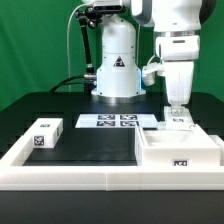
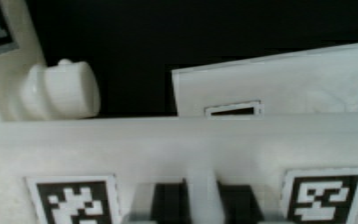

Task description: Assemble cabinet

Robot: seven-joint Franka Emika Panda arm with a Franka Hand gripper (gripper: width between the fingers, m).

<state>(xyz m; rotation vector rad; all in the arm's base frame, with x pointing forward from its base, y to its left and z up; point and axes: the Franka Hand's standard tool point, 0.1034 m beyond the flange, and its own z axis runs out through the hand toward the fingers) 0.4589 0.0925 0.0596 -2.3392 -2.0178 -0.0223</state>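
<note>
The white cabinet body stands at the exterior view's right, inside the low border frame, with a tag on its front. My gripper is straight above its rear wall, fingers pointing down. In the wrist view my gripper has its two dark fingers against either side of a thin white ridge of a separate white piece, with one tag on each side. A white tagged panel and a white rounded knob piece lie beyond it. A white tagged block sits at the exterior view's left.
The marker board lies flat at the back middle, in front of the robot base. The low white border frame runs along the front and left. Black tabletop lies between the block and the body.
</note>
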